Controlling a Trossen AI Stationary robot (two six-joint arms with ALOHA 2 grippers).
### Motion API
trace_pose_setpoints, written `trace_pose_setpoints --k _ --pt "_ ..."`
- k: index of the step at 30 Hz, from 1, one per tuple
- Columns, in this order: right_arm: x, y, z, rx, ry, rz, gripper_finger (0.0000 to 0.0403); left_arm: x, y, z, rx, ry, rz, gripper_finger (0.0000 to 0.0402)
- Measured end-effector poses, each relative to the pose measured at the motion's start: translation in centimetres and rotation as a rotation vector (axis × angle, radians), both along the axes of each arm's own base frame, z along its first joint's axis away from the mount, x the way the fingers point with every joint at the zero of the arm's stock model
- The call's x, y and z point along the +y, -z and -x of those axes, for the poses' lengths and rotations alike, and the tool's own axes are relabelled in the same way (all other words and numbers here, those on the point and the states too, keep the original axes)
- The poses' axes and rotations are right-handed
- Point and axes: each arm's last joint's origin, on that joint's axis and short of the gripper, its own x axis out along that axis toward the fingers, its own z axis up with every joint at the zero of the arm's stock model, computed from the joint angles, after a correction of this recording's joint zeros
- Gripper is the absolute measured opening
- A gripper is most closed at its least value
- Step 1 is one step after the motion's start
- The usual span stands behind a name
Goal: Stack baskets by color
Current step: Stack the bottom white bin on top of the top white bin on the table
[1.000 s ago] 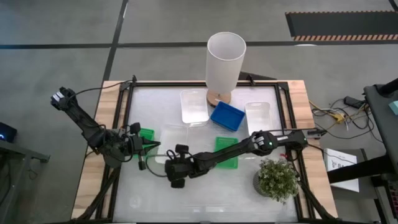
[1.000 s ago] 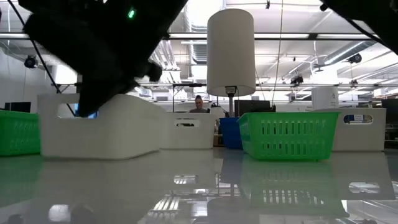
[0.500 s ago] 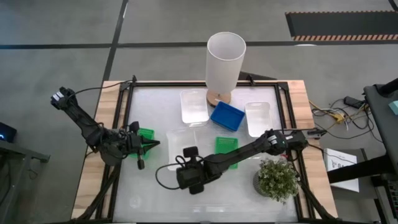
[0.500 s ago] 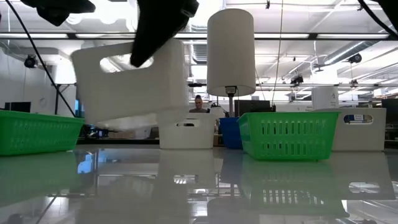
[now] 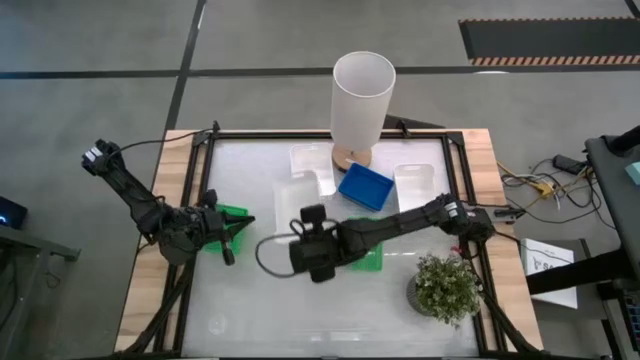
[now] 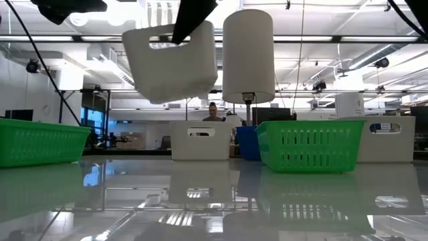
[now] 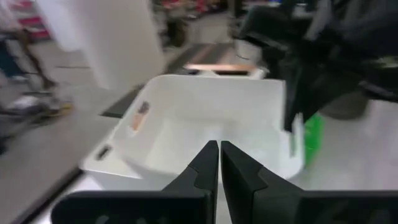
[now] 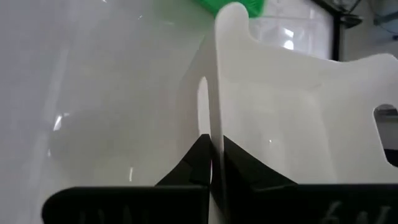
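My right gripper (image 8: 214, 146) is shut on a white basket (image 6: 174, 61) and carries it high above the table's middle (image 5: 298, 198). My left gripper (image 7: 219, 154) is shut on nothing, beside a green basket (image 5: 233, 214) at the table's left. That green basket rests flat on the table. So do a second green basket (image 5: 366, 250) under my right arm, a blue basket (image 5: 365, 187), a white basket (image 5: 415, 190) to the right and a white basket (image 5: 312, 160) at the back. My right gripper pinches one wall of the white basket at its rim (image 8: 217, 124), one finger inside the basket and one outside. The fingers come slanting down from the table's right side. The basket is lifted clear of the table and hangs tilted (image 6: 175, 73).
A tall white cylinder (image 5: 362, 95) stands at the table's back middle on a wooden foot. A potted plant (image 5: 445, 287) stands at the near right. The near middle of the tabletop (image 5: 300, 320) is bare. A person sits far off in the room (image 6: 213, 110).
My right gripper has risen and gone toward the table's far edge, a little to the right, rolling as it went. The white basket came up with it, from standing on the table to hanging tilted well clear of it.
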Motion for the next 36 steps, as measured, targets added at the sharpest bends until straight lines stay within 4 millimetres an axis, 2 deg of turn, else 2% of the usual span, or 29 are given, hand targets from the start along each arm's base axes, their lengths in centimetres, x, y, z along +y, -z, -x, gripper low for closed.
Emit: trace_pose_setpoints --k 5,16,21,25,28,32,36 --pt "-3.9 -0.8 -0.5 0.001 0.028 0.021 0.0008 0.1 0.1 0.0 -0.007 -0.040 -0.021 0.0002" --pt "-13.4 0.6 -1.5 0.060 0.115 -0.009 0.0008 0.1 0.0 0.0 -0.020 -0.066 -0.027 0.0002" --pt "-15.5 0.9 -1.5 0.058 0.115 -0.036 0.0008 0.4 -0.3 0.3 -0.035 -0.086 -0.031 0.0002" --pt "-15.4 0.0 -1.4 0.035 0.088 -0.022 0.0008 0.5 -0.6 0.3 -0.037 -0.080 -0.050 0.0002" --pt "-14.0 -1.8 -0.6 -0.009 0.072 -0.049 0.0008 0.3 -0.4 0.2 -0.016 -0.075 -0.085 0.0002" --pt "-10.3 -3.6 0.6 -0.043 -0.055 -0.235 0.0008 0.2 -0.4 0.0 -0.008 -0.074 -0.092 0.0002" --pt "-5.6 -3.0 1.1 -0.010 -0.224 -0.343 0.0008 0.1 -0.5 -0.1 -0.026 -0.074 -0.072 0.0002"
